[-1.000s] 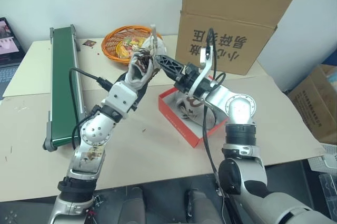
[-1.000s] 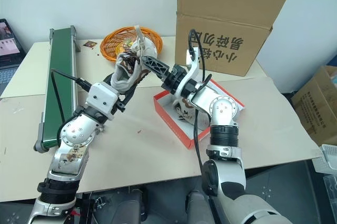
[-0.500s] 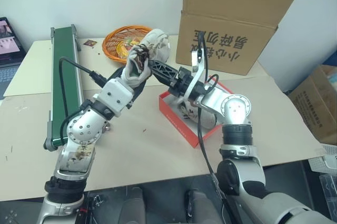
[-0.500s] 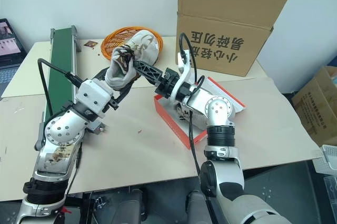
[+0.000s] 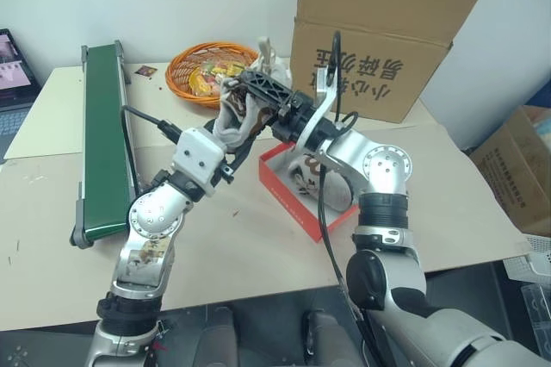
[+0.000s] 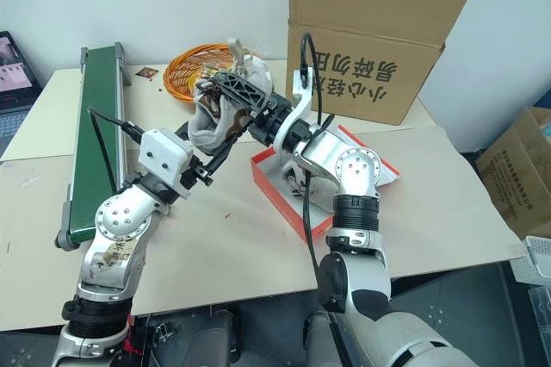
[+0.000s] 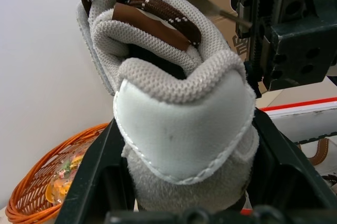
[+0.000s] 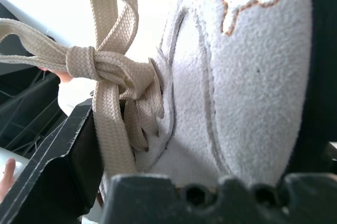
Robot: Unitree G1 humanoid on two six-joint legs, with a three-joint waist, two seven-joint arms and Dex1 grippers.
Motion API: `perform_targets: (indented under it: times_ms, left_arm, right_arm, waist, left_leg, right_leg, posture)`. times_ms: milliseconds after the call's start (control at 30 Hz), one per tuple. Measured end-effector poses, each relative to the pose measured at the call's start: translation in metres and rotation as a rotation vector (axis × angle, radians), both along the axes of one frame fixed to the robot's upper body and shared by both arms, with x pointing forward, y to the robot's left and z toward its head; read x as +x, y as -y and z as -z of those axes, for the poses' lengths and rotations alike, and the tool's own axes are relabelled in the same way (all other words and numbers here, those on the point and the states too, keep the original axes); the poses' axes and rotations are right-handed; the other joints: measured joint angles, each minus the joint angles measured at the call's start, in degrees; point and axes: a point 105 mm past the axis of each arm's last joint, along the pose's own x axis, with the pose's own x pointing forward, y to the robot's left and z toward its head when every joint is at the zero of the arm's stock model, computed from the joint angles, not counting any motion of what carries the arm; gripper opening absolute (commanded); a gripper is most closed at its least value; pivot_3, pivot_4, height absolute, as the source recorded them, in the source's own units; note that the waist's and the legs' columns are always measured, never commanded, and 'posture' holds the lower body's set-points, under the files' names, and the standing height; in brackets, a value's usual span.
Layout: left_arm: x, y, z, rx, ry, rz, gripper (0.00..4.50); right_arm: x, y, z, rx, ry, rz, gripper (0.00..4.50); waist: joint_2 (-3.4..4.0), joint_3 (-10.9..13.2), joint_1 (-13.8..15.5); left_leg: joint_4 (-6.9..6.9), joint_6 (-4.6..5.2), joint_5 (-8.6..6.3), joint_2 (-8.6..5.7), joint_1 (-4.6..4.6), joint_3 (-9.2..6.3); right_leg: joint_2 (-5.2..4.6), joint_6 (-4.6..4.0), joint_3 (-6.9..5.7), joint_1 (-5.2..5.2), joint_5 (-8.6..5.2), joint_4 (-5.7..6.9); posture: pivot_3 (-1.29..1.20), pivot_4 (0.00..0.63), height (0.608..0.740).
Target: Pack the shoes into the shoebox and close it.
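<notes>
Nearest the front edge, the beige tabletop (image 5: 250, 255) lies bare between the two arms. Further in, toward the right side of the tabletop, sits the flat red-orange cardboard shoebox (image 5: 288, 196), open, white inside, with one small off-white shoe with dark brown patches (image 5: 303, 173) lying in it.

Above the middle of the tabletop, just left of the shoebox and clear of the surface, the second off-white mesh shoe (image 5: 239, 117) is held in the air between both arms. The left gripper (image 5: 231, 130) has its two black fingers (image 7: 100, 166) closed on the heel end of this shoe, one on each side of the heel. The right gripper (image 5: 263, 91) reaches in from the other side; in the right wrist view its black fingers (image 8: 58, 166) bracket the suede side of the shoe and its pale lace bow (image 8: 100, 61), the jaws spread wide around it, and whether they press on it cannot be told.

Along the left edge of the tabletop runs a long green conveyor belt (image 5: 103, 126). At the far edge stands an orange wicker basket (image 5: 207, 65) with colourful packets, and to its right a big brown cardboard carton (image 5: 387, 31) printed with Chinese characters.
</notes>
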Motion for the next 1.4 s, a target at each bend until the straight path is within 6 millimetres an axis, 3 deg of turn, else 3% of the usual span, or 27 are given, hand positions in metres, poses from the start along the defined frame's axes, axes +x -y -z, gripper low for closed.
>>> perform_targets:
  times_ms: [133, 300, 533, 733, 767, 867, 967, 1033, 1133, 1233, 1333, 1400]
  left_arm:
    - [0.0, -0.001, -0.003, -0.002, 0.011, 0.0, 2.27]
    - [-0.002, -0.001, -0.007, 0.0, 0.036, 0.003, 2.27]
    - [-0.002, -0.001, -0.008, 0.006, 0.042, 0.001, 2.27]
    - [-0.002, -0.002, -0.008, 0.021, 0.046, -0.01, 4.35]
    - [-0.001, -0.001, -0.007, 0.036, 0.042, -0.01, 4.47]
    - [0.003, -0.003, 0.0, 0.066, 0.022, -0.026, 4.47]
    - [0.003, -0.003, 0.012, 0.09, -0.015, -0.024, 4.47]
    - [0.001, 0.0, 0.02, 0.101, -0.036, -0.012, 4.47]
    - [0.001, 0.001, 0.019, 0.099, -0.035, -0.012, 4.47]
    - [0.002, -0.001, 0.02, 0.093, -0.035, -0.029, 4.47]
    - [0.003, -0.005, 0.02, 0.086, -0.037, -0.05, 4.47]
    - [0.004, -0.008, 0.023, 0.088, -0.051, -0.066, 4.47]
  right_arm:
    - [0.002, 0.0, 0.001, -0.016, -0.007, 0.021, 2.06]
    - [0.002, 0.0, -0.002, -0.028, 0.002, 0.038, 0.66]
    - [0.001, -0.001, -0.004, -0.021, 0.002, 0.037, 0.59]
    - [-0.003, 0.0, -0.012, 0.019, 0.007, 0.023, 0.59]
    - [-0.001, 0.001, -0.013, 0.025, 0.005, 0.039, 0.59]
    - [0.015, 0.007, -0.008, 0.006, -0.039, 0.156, 0.59]
    - [0.056, 0.046, -0.006, 0.034, -0.127, 0.481, 0.59]
    - [0.066, 0.064, -0.016, 0.044, -0.105, 0.608, 0.59]
    - [0.073, 0.093, -0.036, -0.041, 0.024, 0.779, 0.59]
    - [0.066, 0.108, -0.057, -0.287, 0.317, 0.814, 0.59]
    - [0.043, 0.096, -0.067, -0.45, 0.538, 0.649, 0.59]
    - [0.02, 0.082, -0.057, -0.623, 0.662, 0.432, 0.59]
  waist:
    - [0.0, 0.0, 0.0]
    - [0.0, 0.0, 0.0]
    - [0.0, 0.0, 0.0]
    - [0.0, 0.0, -0.01]
    - [0.0, 0.0, -0.01]
    - [0.0, 0.0, -0.02]
    - [0.02, 0.02, 0.33]
    - [0.03, 0.02, 0.24]
    - [0.03, 0.02, 0.19]
    - [0.08, 0.06, 0.06]
    - [0.08, 0.05, -0.28]
    - [0.09, 0.05, -0.33]
  left_leg:
    - [0.0, 0.0, 0.0, 0.0, 0.0, 0.0]
    - [0.0, 0.01, 0.0, 0.0, 0.0, 0.0]
    - [0.0, 0.01, 0.0, 0.0, 0.0, 0.0]
    - [0.0, 0.01, 0.01, 0.0, 0.0, -0.01]
    - [0.0, 0.01, 0.01, 0.0, 0.0, -0.01]
    - [0.01, 0.01, 0.01, 0.0, 0.03, -0.01]
    - [0.02, 0.01, 0.01, -0.02, -0.06, -0.01]
    - [0.01, 0.02, 0.01, -0.02, -0.12, 0.02]
    - [-0.06, 0.02, 0.01, -0.01, -0.09, 0.01]
    - [-0.04, 0.02, 0.01, -0.02, -0.07, 0.04]
    - [-0.06, 0.03, 0.01, -0.01, -0.01, 0.04]
    - [-0.06, 0.03, 0.01, -0.01, 0.01, 0.04]
  right_leg:
    - [0.0, 0.0, 0.0, 0.0, 0.0, 0.0]
    - [0.0, 0.0, 0.0, 0.0, 0.0, 0.0]
    - [0.0, 0.0, 0.0, 0.0, 0.0, 0.0]
    - [0.01, 0.0, 0.0, 0.0, 0.0, 0.0]
    - [0.0, 0.0, 0.0, 0.01, 0.0, 0.01]
    - [0.01, 0.0, 0.0, 0.03, 0.0, 0.0]
    - [-0.01, 0.03, -0.02, 0.0, 0.01, -0.06]
    - [-0.01, 0.03, 0.02, -0.04, 0.0, -0.11]
    - [0.0, 0.06, 0.02, -0.05, -0.03, -0.09]
    - [-0.01, 0.05, 0.06, -0.07, -0.02, -0.07]
    - [0.0, 0.04, 0.1, -0.07, -0.02, -0.03]
    - [0.01, 0.02, 0.11, -0.07, -0.04, 0.0]
  posture:
    - [0.0, 0.15, 0.72]
    - [0.0, 0.15, 0.72]
    - [0.0, 0.15, 0.72]
    - [0.0, 0.15, 0.72]
    - [0.0, 0.15, 0.72]
    - [0.0, 0.15, 0.72]
    - [0.0, 0.15, 0.72]
    - [0.0, 0.15, 0.72]
    - [0.0, 0.15, 0.72]
    - [0.0, 0.15, 0.72]
    - [0.0, 0.15, 0.72]
    - [0.0, 0.15, 0.72]
